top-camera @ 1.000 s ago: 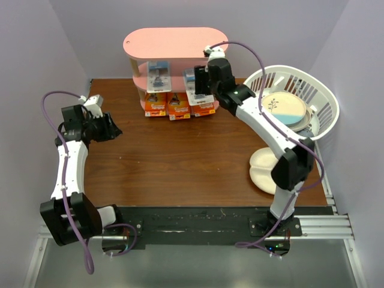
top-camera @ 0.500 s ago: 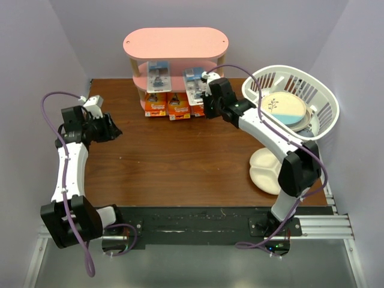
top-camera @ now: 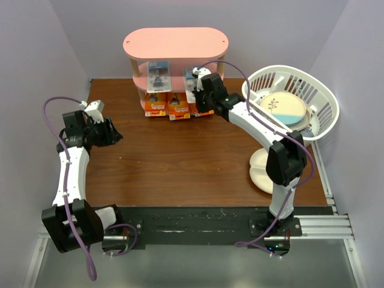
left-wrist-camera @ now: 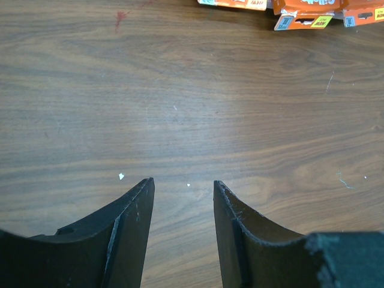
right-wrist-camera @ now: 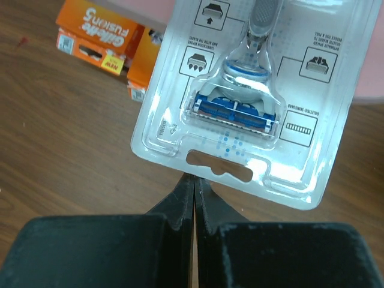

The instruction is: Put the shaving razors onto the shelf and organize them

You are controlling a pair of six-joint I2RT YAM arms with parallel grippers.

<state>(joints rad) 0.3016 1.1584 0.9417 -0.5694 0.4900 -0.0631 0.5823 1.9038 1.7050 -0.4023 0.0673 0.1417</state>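
Note:
The pink three-tier shelf [top-camera: 174, 42] stands at the back of the table. Two white-and-blue blister razor packs lean on its middle board. Three orange razor packs [top-camera: 178, 106] stand in a row at its foot; they also show in the left wrist view [left-wrist-camera: 300, 6]. My right gripper [top-camera: 197, 97] is at the shelf's right front. In the right wrist view it [right-wrist-camera: 194, 177] is shut, its tips touching the lower edge of the second blister pack [right-wrist-camera: 246, 96], which faces the camera. My left gripper [left-wrist-camera: 183, 183] is open and empty over bare wood at the left.
A white slatted basket [top-camera: 321, 102] holding a round plate [top-camera: 282, 111] stands at the right. A white divided plate [top-camera: 264, 171] lies in front of it, partly under my right arm. An orange pack [right-wrist-camera: 99, 39] lies to the blister pack's left.
My right gripper came down from the shelf's upper right to the front of the middle tier and moved left against the blister pack. The left arm shifted only slightly.

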